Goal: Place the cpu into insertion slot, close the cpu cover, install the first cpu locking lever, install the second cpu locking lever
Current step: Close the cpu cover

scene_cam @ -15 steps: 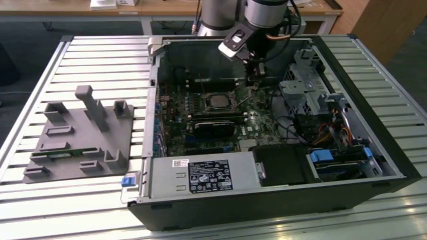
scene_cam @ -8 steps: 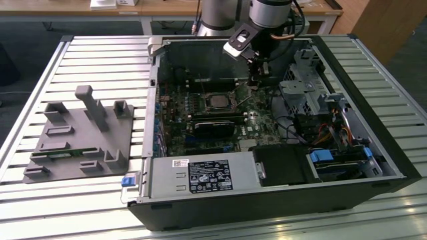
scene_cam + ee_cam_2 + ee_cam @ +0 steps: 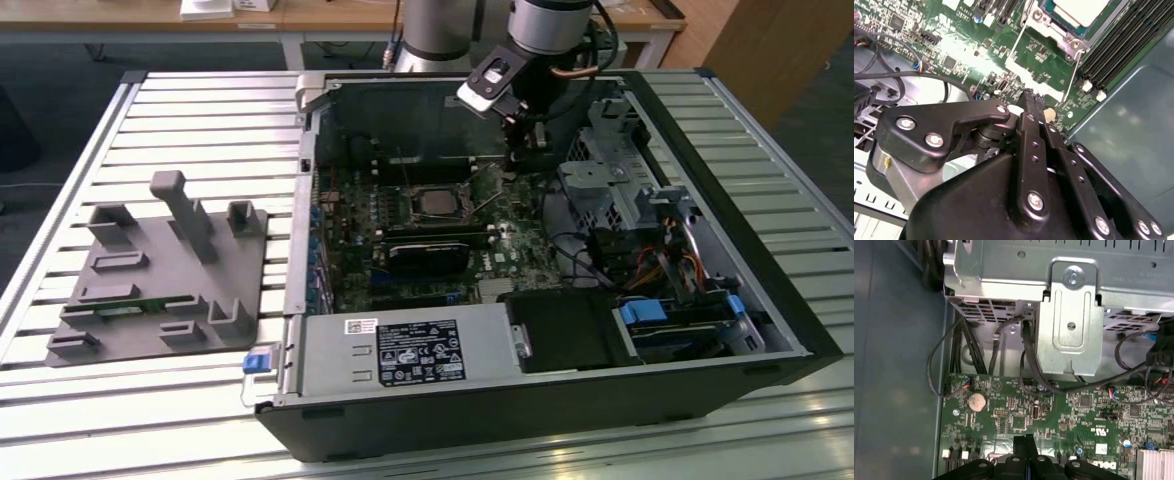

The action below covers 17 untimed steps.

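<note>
The cpu shows its pale silvery face inside the insertion slot on the green motherboard. The cpu cover lies as a metal frame around the chip. A thin wire locking lever runs out from the socket's corner. My gripper is shut with nothing between its black fingers. It hovers over the board beside the lever's free end, apart from it. In the exterior view the gripper hangs inside the case, to the right of the socket. Its joined fingertips point at the board in the first wrist view.
The open case holds a black card, a power supply, a metal drive cage and loose black cables. Memory slots run beside the socket. A grey fixture stands on the slatted table at the exterior view's left.
</note>
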### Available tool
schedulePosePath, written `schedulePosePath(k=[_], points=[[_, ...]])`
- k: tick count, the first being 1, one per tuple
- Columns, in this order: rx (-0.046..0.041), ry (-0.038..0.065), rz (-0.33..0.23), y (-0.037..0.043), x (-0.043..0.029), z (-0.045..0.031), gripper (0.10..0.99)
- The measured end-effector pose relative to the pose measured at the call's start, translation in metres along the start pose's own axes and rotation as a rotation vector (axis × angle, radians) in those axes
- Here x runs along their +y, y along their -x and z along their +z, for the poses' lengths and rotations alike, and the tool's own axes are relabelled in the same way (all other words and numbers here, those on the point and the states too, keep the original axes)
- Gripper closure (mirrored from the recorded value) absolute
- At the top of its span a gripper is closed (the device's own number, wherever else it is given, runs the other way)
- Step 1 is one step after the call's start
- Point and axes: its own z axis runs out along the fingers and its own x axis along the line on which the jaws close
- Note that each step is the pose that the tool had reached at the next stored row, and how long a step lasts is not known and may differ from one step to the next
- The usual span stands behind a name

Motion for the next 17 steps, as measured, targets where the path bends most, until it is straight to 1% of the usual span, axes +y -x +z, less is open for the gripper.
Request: schedulePosePath(k=[2,6,9,14,17], points=[[-0.002,-0.001,0.001,-0.0008,0.0027,0.0009,0.98],[-0.0125,-0.004,0.001,-0.003,0.0072,0.0037,0.98],[-0.0177,-0.008,0.001,-0.0046,0.0087,0.0076,0.98],[-0.0184,-0.013,0.001,-0.0053,0.0089,0.0155,0.98],[-0.0186,-0.013,0.001,-0.0054,0.0072,0.0162,0.98]])
